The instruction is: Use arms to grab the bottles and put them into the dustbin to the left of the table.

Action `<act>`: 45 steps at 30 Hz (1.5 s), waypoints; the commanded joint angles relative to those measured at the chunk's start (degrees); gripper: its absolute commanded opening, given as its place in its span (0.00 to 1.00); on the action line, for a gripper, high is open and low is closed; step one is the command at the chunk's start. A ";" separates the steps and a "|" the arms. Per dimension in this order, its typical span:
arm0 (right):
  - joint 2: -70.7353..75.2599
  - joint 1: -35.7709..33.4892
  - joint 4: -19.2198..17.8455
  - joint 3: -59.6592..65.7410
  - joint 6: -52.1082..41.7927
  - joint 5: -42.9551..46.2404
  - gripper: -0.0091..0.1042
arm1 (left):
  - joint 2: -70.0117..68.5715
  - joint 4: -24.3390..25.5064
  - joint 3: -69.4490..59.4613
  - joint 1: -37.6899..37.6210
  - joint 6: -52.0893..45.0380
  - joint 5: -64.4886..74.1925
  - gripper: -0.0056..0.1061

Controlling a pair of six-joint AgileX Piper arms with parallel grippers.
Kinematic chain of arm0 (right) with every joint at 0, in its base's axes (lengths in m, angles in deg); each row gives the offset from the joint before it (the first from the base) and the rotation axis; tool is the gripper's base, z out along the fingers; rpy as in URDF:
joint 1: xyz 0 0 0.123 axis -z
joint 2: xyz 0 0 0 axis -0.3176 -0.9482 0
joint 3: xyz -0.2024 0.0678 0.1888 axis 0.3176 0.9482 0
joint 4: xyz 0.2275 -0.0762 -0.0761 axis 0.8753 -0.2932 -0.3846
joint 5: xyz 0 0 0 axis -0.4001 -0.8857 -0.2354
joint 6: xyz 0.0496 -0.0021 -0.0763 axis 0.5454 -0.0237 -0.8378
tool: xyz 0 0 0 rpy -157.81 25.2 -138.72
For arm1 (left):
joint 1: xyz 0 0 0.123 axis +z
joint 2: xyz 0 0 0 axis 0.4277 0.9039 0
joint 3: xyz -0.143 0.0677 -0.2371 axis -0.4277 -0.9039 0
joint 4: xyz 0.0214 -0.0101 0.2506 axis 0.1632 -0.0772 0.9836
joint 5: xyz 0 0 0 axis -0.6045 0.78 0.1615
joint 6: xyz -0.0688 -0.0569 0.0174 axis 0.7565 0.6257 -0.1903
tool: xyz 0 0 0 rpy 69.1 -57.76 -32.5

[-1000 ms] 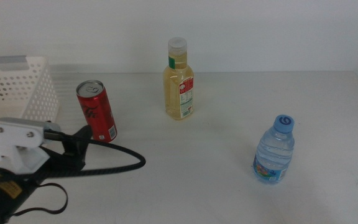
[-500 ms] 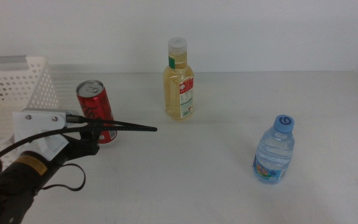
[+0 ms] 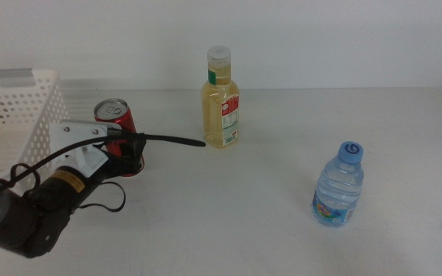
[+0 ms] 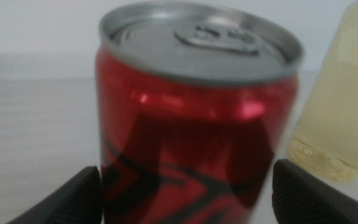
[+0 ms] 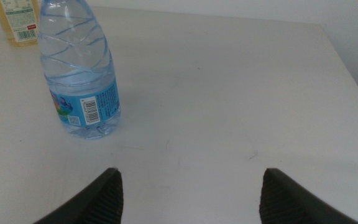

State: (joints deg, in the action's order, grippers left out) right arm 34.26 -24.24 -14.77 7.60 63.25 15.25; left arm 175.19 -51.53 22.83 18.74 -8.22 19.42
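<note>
Since the left gripper (image 4: 185,186) stood with its jaws open on either side of the red can (image 4: 194,118), upright beside the basket (image 3: 21,107), I judged I should centre before closing; the right gripper (image 5: 188,186) waited, jaws open.

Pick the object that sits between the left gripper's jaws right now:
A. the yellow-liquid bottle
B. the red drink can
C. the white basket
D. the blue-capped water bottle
B: in the left wrist view the red drink can fills the gap between the left gripper's open jaws, with the yellow-liquid bottle off behind it.
</note>
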 commanded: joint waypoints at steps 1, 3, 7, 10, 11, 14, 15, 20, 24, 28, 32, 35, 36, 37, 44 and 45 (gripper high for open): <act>1.54 0.31 0.00 -0.34 -0.72 3.20 0.59 | -1.16 0.11 2.82 -0.15 1.50 -4.99 0.84; 1.54 0.31 0.00 -0.34 -0.72 3.20 0.59 | -0.30 0.11 4.16 -0.15 1.55 -4.88 0.84; 1.54 0.31 0.00 -0.34 -0.72 3.20 0.59 | 0.93 0.11 5.88 -0.15 1.47 -4.31 0.84; 1.54 0.31 0.00 -0.34 -0.72 3.20 0.59 | 1.83 0.11 7.08 -0.15 1.71 -3.87 0.84; 1.54 0.31 0.00 -0.34 -0.72 3.20 0.59 | 2.01 0.11 7.29 -0.15 2.10 -3.80 0.84; 1.54 0.31 0.00 -0.34 -0.72 3.20 0.59 | 2.07 0.11 7.36 -0.15 2.44 -3.35 0.80; 1.54 0.31 0.00 -0.34 -0.72 3.20 0.59 | 2.07 0.11 7.36 -0.15 2.44 -2.93 0.77; 1.54 0.31 0.00 -0.34 -0.72 3.20 0.59 | 2.07 0.53 7.36 -0.15 2.44 -2.60 0.50; 1.54 0.31 0.00 -0.34 -0.72 3.20 0.59 | 2.01 2.30 7.36 -0.15 3.15 -2.60 0.21; 1.54 0.26 0.00 -0.34 -0.72 3.20 0.59 | 1.06 3.24 6.17 -0.15 4.04 -2.47 0.01; 1.54 0.19 0.00 -0.34 -0.72 3.20 0.59 | -2.57 2.72 3.13 -0.15 3.57 -2.23 0.01; 1.54 0.19 0.00 -0.34 -0.72 3.20 0.59 | -7.24 2.89 1.48 -0.15 4.36 -0.15 0.01; 1.54 0.19 0.00 -0.34 -0.72 3.20 0.59 | -9.63 3.21 1.04 -0.15 5.15 2.04 0.01; 1.54 0.19 0.00 -0.34 -0.72 3.20 0.59 | -12.39 3.60 0.68 -0.15 5.71 5.25 0.01; 1.54 0.19 0.00 -0.34 -0.72 3.20 0.59 | -30.85 3.50 1.32 0.06 5.95 26.77 0.01; 1.54 0.19 0.00 -0.34 -0.72 3.20 0.59 | -32.82 3.76 1.95 0.35 6.51 29.65 0.01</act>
State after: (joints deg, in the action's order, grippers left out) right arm 34.26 -24.24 -14.77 7.60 63.25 15.25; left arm 147.22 -46.68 22.52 18.87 -2.87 50.68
